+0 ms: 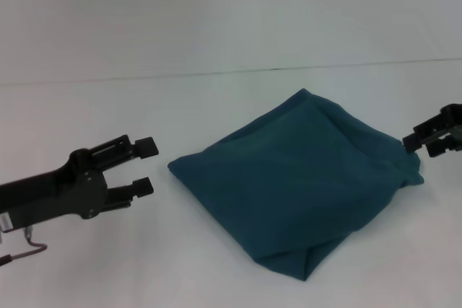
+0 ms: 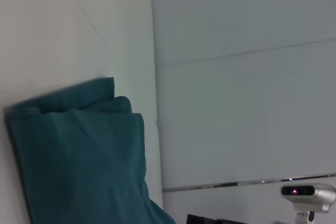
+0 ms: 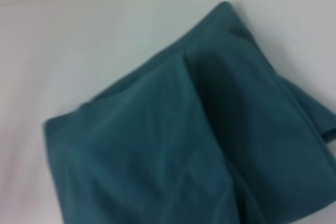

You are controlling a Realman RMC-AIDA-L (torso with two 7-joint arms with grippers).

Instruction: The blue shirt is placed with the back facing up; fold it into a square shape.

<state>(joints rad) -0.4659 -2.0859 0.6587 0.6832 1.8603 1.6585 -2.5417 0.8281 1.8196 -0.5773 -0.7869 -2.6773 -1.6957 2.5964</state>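
Observation:
The blue shirt (image 1: 296, 178) lies folded into a rough square on the white table (image 1: 94, 113), turned so that its corners point away from and toward me. My left gripper (image 1: 146, 166) hovers open just left of the shirt's left corner, with nothing between its fingers. At the shirt's right corner my right gripper (image 1: 426, 144) also stands open and holds no cloth. The left wrist view shows the folded blue shirt (image 2: 79, 161) with layered edges. In the right wrist view, the blue shirt (image 3: 184, 140) has a fold line down its middle.
White table surface surrounds the shirt on all sides, with the table's far edge (image 1: 216, 75) meeting a pale wall. A small grey camera unit (image 2: 307, 195) shows in the left wrist view, far off past the shirt.

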